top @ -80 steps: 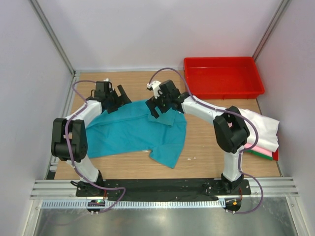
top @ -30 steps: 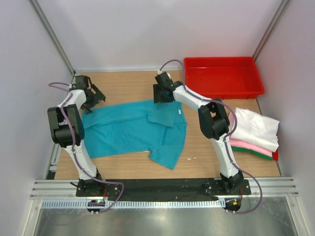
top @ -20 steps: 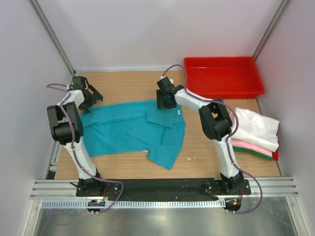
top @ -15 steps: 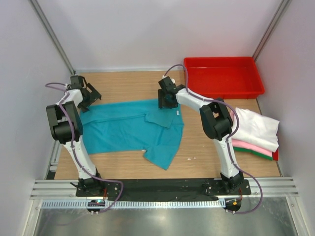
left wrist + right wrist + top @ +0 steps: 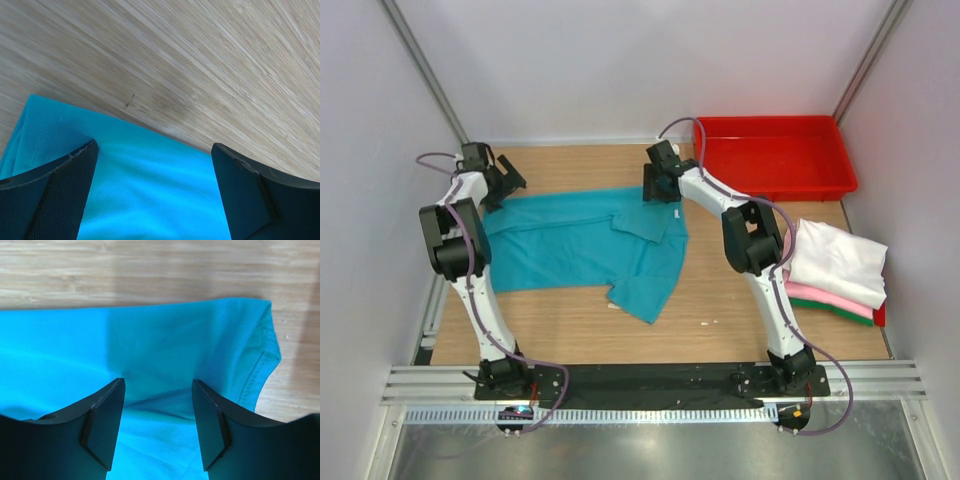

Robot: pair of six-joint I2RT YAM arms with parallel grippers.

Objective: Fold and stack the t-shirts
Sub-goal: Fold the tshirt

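Two end effectors, jaws apart, gripping nothing I can see: left end effector wide over teal t-shirt far-left corner, right end effector at its far edge; shirt spread on desk.

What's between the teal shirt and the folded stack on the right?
Top view: bare tabletop between the teal shirt and the folded stack, with the right arm's elbow standing over that strip.

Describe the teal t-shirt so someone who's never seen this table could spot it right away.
On the wooden table, look left of the red tray at the back right corner. The teal t-shirt lies spread out there, mostly flat. Unlike the white, pink and green shirts stacked folded at the right edge, it is unfolded and lies alone.
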